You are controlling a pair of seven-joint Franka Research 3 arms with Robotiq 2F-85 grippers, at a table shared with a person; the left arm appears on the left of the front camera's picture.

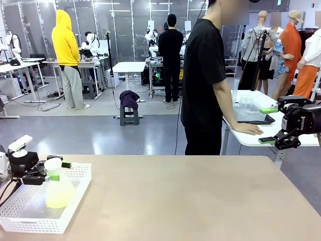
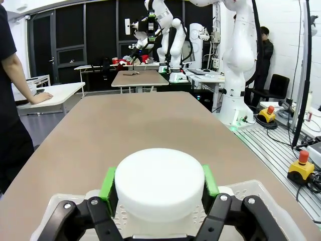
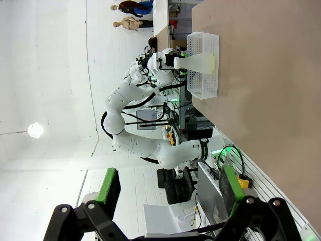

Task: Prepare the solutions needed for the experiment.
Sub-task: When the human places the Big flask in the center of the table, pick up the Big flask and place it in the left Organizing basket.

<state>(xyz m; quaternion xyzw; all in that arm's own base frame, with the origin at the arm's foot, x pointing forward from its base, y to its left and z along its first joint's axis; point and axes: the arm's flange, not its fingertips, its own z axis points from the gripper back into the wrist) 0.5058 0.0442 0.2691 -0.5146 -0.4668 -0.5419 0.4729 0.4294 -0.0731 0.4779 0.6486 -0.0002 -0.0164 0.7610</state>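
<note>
The solutions [image 1: 58,197] sit as a pale yellow-green pool low in a frosted conical flask [image 1: 56,186], which stands upright in a white perforated basket [image 1: 75,198] at the near left corner of the worktop [image 1: 190,196]. You get the liquid level best from the front view; the right wrist view shows the same flask [image 3: 200,60] sideways, far off, with a yellowish tint at its base and the basket [image 3: 205,83] around it.

The left hand [image 1: 56,170] is at the flask's neck. In the left wrist view its green pads [image 2: 107,183] stand on either side of the flask's white cap [image 2: 159,188], very close to it. You cannot tell from these frames whether the pads press the cap or have just let go. The liquid itself is hidden under the cap there.

The right hand [image 1: 271,125] hangs off the worktop's far right edge, jaws spread wide and gripping nothing; its own view confirms the fingers [image 3: 110,188] apart with only background between them.

A person in black [image 1: 203,85] stands beyond the worktop, one hand [image 1: 249,129] resting on a white side table [image 1: 251,138]. The left wrist view shows that hand [image 2: 41,96] too.
</note>
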